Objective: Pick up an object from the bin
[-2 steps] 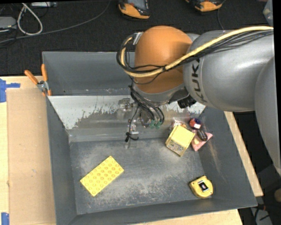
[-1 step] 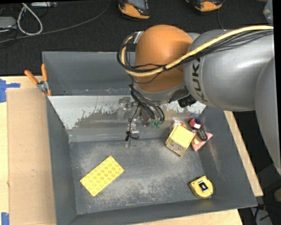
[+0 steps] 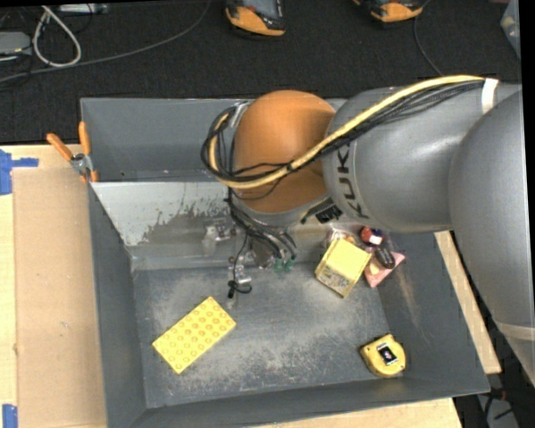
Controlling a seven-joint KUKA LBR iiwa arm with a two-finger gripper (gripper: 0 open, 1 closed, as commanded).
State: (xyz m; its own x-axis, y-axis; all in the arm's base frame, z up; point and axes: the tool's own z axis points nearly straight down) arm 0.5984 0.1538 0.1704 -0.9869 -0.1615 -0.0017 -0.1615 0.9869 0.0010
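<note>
My gripper (image 3: 241,280) hangs low over the bin floor near its middle, just under the orange dome on the wrist. A flat yellow studded plate (image 3: 195,334) lies on the floor a little below and left of it, apart from it. A small green thing (image 3: 284,266) sits close to the gripper's right side; whether it touches is unclear. Further right rests a pale yellow block (image 3: 344,265) with a pink piece (image 3: 383,267) leaning against it.
A yellow tape measure (image 3: 383,355) lies near the bin's front right corner. The arm and its dome cover the back middle of the bin. Bare floor stretches along the left wall and the front between the plate and the tape measure.
</note>
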